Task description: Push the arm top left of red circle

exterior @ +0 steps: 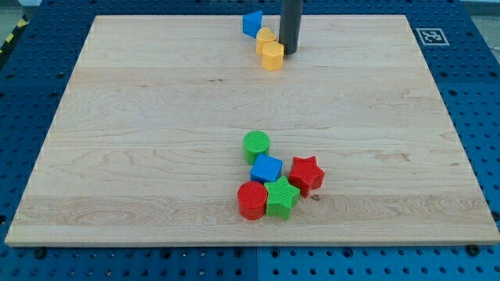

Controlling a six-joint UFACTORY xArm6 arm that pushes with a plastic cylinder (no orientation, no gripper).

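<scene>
The red circle (251, 200) lies at the view's lower middle, at the left end of a cluster. It touches a green star (282, 197) on its right, with a blue cube (267, 168) above them, a green circle (256, 146) higher up and a red star (306, 174) to the right. My tip (289, 52) is at the view's top middle, far above the red circle and a little to its right. The tip stands just right of a yellow hexagon block (273, 55).
A second yellow block (266, 37) sits just above the yellow hexagon, and a blue block (251, 23) lies at the board's top edge left of the rod. The wooden board (141, 140) rests on a blue perforated table.
</scene>
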